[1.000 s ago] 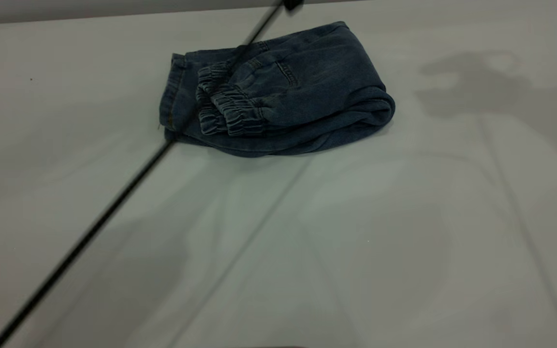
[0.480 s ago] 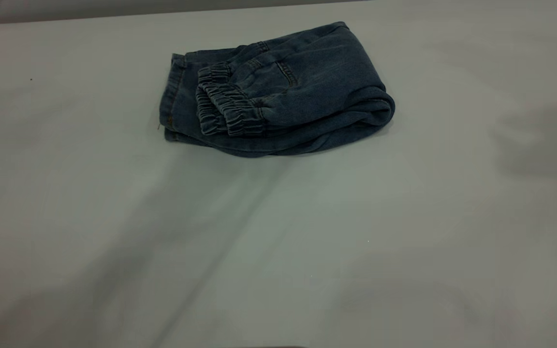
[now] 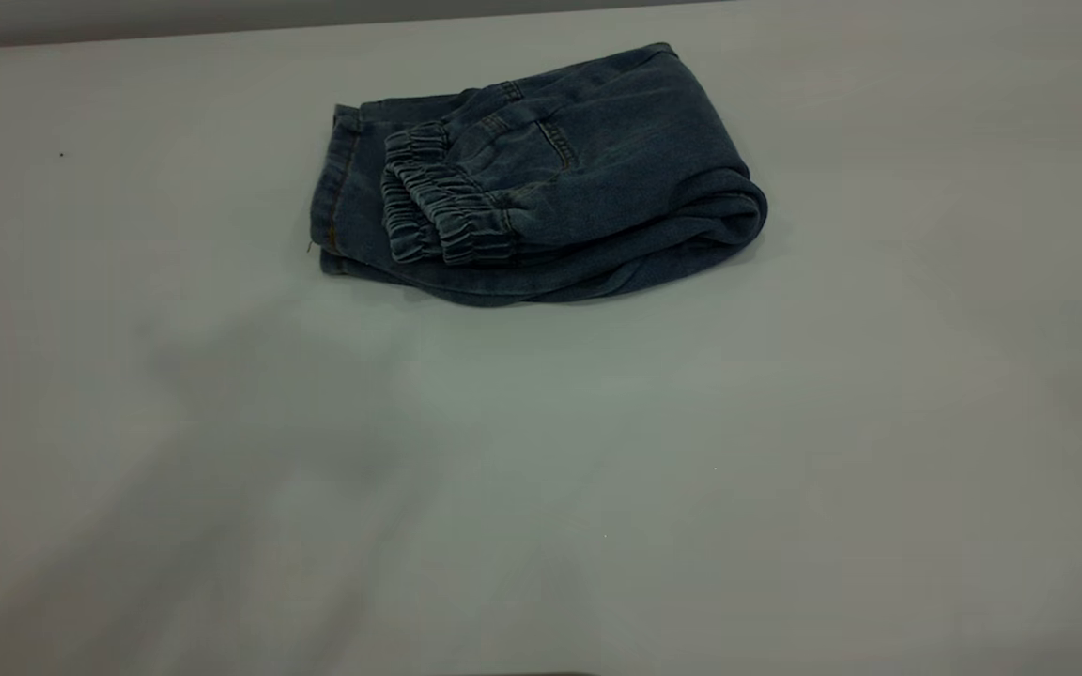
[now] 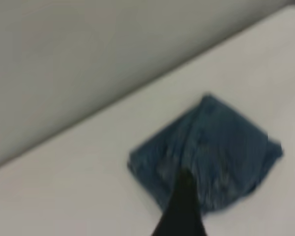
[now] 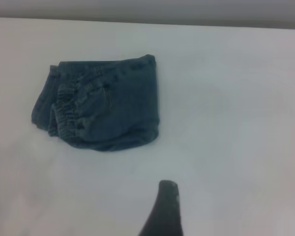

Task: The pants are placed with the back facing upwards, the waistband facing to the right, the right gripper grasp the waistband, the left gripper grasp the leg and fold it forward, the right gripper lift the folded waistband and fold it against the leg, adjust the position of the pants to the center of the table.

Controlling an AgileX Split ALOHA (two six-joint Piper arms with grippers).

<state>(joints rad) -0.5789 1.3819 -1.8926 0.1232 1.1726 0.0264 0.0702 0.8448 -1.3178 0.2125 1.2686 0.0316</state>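
The pants lie folded into a compact blue denim bundle on the far middle of the white table. The gathered waistband rests on top at the bundle's left side, over the hem edge. The printed leg is hidden inside the fold. Neither gripper shows in the exterior view. In the left wrist view a black part of the left gripper hangs high above the pants. In the right wrist view the right gripper is raised above bare table, well away from the pants.
A grey wall runs behind the table's far edge. Soft shadows of the arms fall on the near left of the tabletop.
A black cable that crossed the exterior view over the pants a second ago has left the view. The arms' shadows have faded and shifted. The pants have not moved.
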